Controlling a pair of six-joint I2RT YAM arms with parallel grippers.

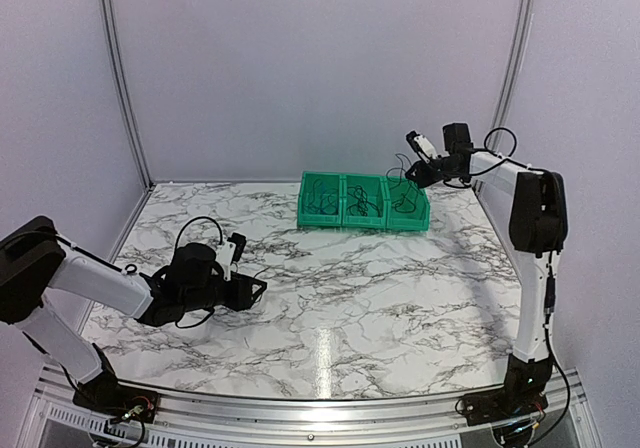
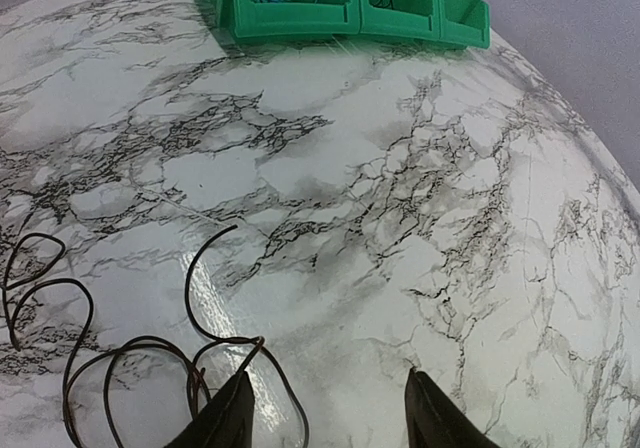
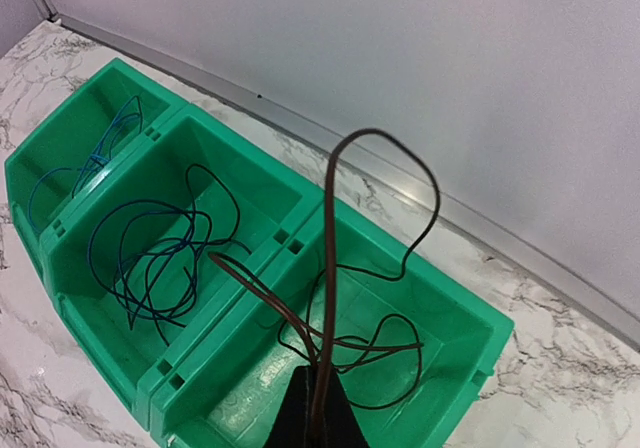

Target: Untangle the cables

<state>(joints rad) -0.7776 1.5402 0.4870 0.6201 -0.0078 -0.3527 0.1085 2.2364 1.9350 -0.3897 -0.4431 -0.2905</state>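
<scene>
My right gripper (image 3: 320, 420) is shut on a thin brown cable (image 3: 330, 228) and holds it above the right-hand green bin (image 3: 470, 313). The cable's loops rise over the jaws and trail down into that bin. In the top view this gripper (image 1: 416, 173) hangs over the bin row's right end. Dark-blue cables (image 3: 150, 253) lie in the middle bin, and a lighter blue one (image 3: 100, 153) in the left bin. My left gripper (image 2: 330, 418) stands open low over the table with nothing between its fingers. A loose dark-brown cable (image 2: 190, 298) curls on the marble beside its left finger (image 2: 228, 416).
Three green bins (image 1: 363, 215) stand side by side at the back of the marble table (image 1: 380, 298). White walls close the cell behind and on both sides. The left arm (image 1: 100, 283) lies low across the table's near left.
</scene>
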